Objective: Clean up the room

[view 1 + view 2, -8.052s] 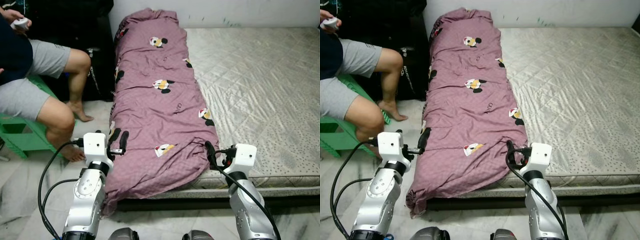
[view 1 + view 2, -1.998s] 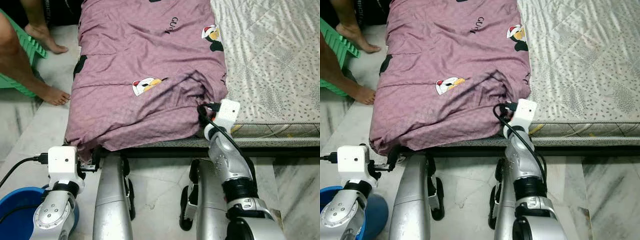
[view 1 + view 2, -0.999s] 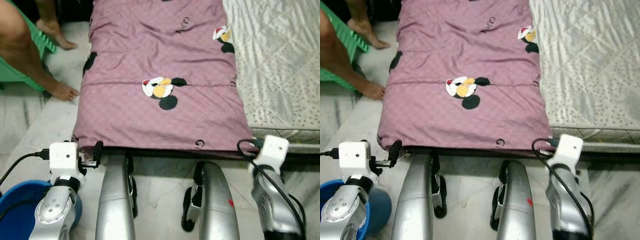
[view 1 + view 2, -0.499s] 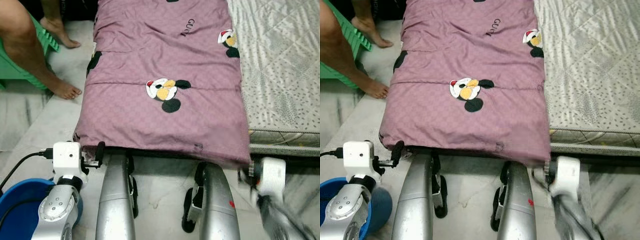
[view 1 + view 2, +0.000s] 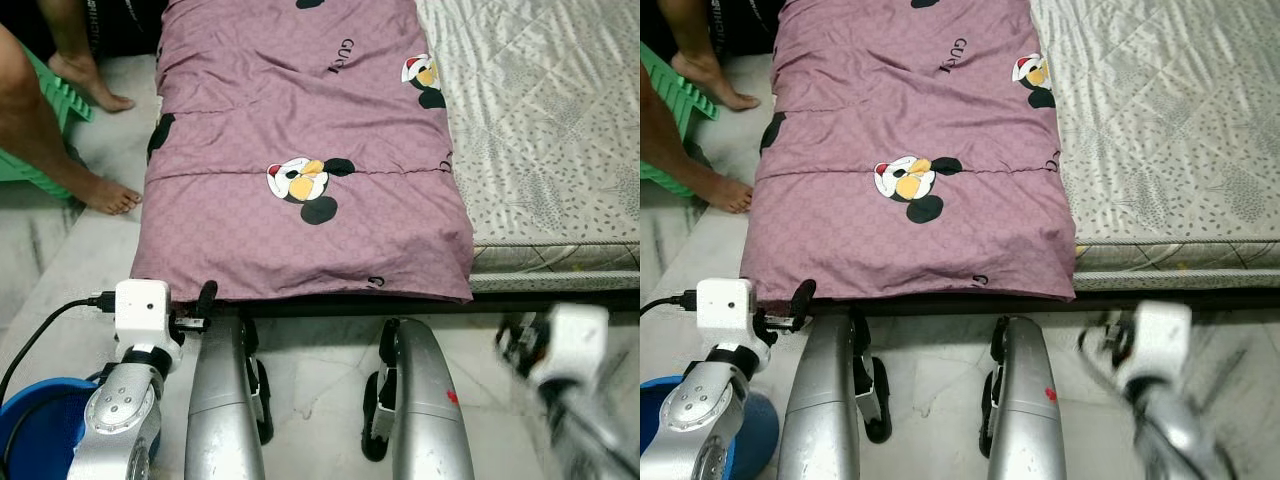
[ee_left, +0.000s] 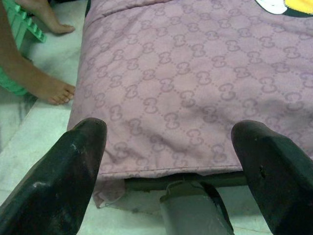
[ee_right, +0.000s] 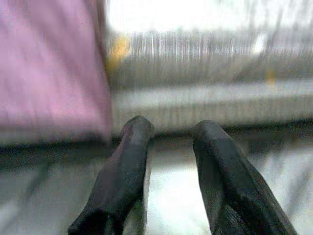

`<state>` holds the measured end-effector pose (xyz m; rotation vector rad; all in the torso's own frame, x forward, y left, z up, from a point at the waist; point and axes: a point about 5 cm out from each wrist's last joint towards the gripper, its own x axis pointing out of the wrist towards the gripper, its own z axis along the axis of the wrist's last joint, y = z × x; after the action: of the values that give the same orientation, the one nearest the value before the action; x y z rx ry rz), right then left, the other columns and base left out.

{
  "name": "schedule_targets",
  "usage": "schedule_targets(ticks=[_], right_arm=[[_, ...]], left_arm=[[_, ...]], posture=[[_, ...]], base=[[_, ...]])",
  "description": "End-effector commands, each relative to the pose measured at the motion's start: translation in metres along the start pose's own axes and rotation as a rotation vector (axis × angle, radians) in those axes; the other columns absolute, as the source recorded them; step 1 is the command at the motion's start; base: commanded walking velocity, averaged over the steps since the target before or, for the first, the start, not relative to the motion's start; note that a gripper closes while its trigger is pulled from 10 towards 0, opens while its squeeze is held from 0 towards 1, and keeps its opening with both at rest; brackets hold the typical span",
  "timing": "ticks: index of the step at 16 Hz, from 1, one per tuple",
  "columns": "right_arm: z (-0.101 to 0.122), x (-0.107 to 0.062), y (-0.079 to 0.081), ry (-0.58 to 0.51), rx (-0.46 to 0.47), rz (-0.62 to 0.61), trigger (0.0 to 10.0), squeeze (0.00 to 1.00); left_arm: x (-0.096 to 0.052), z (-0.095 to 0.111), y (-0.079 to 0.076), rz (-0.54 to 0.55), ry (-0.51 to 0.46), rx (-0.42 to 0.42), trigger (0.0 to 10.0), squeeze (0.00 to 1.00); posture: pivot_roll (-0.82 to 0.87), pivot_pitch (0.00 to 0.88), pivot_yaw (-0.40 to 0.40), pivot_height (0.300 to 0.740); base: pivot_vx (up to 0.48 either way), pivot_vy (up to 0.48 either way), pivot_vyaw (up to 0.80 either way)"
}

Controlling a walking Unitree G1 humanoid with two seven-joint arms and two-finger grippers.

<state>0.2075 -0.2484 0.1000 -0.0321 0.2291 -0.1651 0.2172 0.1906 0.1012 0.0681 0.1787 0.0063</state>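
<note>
left gripper [image 6: 168, 161] – fingers wide apart, mauve blanket [image 5: 300, 190] just ahead | right gripper [image 7: 168, 171] – blurred, fingers slightly apart, holding nothing

I see a mauve blanket [image 5: 300, 160] spread flat along the left side of the mattress [image 5: 540, 120], running lengthwise from the foot edge toward the far end. Its fabric carries a faint repeating monogram pattern, scattered cartoon mouse heads in black, white and orange, and small black lettering. The near hem lies fairly straight across the foot edge of the mattress, overhanging it slightly, with its left corner drooping a little lower. The blanket's left side hangs over the mattress's left edge. A shallow crease crosses its width.
</note>
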Motion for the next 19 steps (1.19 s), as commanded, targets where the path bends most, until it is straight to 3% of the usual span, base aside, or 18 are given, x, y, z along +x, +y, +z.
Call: schedule_targets(ticks=[1,3,8,12,14,16,19], right_arm=[[0.006,-0.003,0.002,-0.041,0.035,0.002,10.0,1.00],[0.031,0.010,0.026,-0.150,0.079,0.098,10.0,1.00],[0.032,0.052,0.086,-0.128,0.123,0.307,10.0,1.00],[0.056,0.071,0.110,-0.234,0.172,0.356,10.0,1.00],[0.056,0.075,0.121,-0.240,0.171,0.375,10.0,1.00],[0.039,0.078,0.127,-0.173,0.135,0.381,10.0,1.00],[0.004,0.080,0.114,-0.036,0.152,0.298,10.0,1.00]], left_arm=[[-0.004,-0.008,0.004,0.015,0.028,-0.007,10.0,0.00],[-0.003,-0.006,0.003,0.013,0.022,-0.010,10.0,0.00],[-0.001,0.004,0.000,-0.011,-0.016,0.014,10.0,0.00],[-0.006,0.004,0.005,0.003,-0.014,0.020,10.0,0.00],[-0.007,0.004,0.003,0.002,-0.013,0.020,10.0,0.00],[-0.008,0.004,0.002,-0.002,-0.012,0.018,10.0,0.00],[-0.008,0.004,0.000,-0.005,-0.009,0.010,10.0,0.00]], posture=[[0.04,0.327,0.022,0.581],[0.04,0.327,0.025,0.581],[0.09,0.336,0.043,0.581],[0.11,0.340,0.046,0.581],[0.12,0.344,0.047,0.581],[0.13,0.346,0.047,0.581],[0.14,0.348,0.034,0.581]], base=[[0.000,0.000,0.00],[0.000,0.000,0.00],[0.000,0.000,0.00],[0.000,0.000,0.00],[0.000,0.000,0.00],[0.000,0.000,0.00],[0.000,0.000,0.00]])
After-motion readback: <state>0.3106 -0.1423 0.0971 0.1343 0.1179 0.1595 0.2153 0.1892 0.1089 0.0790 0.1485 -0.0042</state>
